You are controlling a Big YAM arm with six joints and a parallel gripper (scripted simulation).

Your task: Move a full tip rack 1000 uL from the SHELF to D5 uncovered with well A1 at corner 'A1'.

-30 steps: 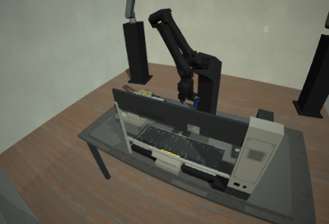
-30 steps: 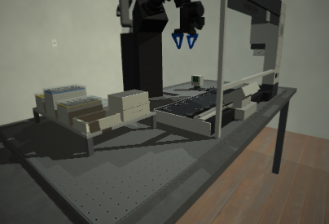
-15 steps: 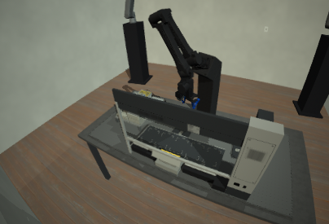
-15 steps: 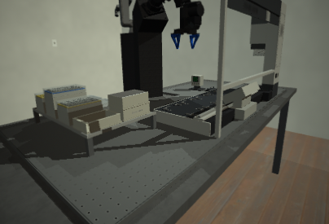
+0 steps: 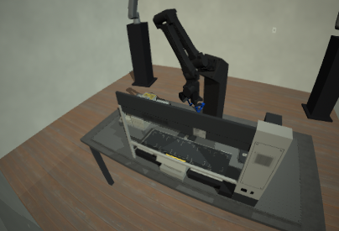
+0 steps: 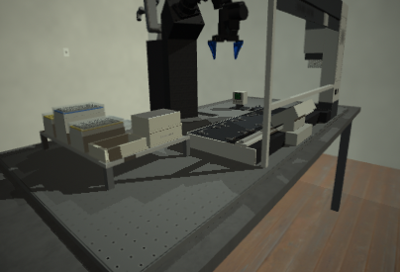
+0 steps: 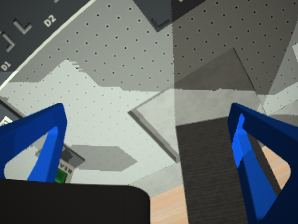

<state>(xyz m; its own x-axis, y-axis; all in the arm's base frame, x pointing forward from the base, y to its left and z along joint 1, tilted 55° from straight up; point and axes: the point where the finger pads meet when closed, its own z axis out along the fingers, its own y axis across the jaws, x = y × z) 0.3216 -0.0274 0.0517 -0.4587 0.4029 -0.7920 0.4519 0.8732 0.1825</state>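
Note:
My gripper (image 5: 197,105) (image 6: 225,49) (image 7: 147,112) has blue fingers, is wide open and empty, and hangs high above the table behind the deck. The labware shelf (image 6: 111,163) stands at the table's left end in the exterior view. On it are a covered tip rack with a blue band (image 6: 79,112) and a covered rack with a yellow band (image 6: 97,127); their size labels are too small to read. The dark deck (image 6: 233,126) (image 5: 185,148) (image 7: 40,3) with its white corner brackets lies under the gantry.
The shelf also holds an open tan box (image 6: 119,147) and two stacked pale blocks (image 6: 155,126). A small white box with a green face (image 6: 240,97) (image 7: 65,163) stands behind the deck. The gantry's white post (image 6: 268,70) and black beam (image 5: 185,116) cross over the deck.

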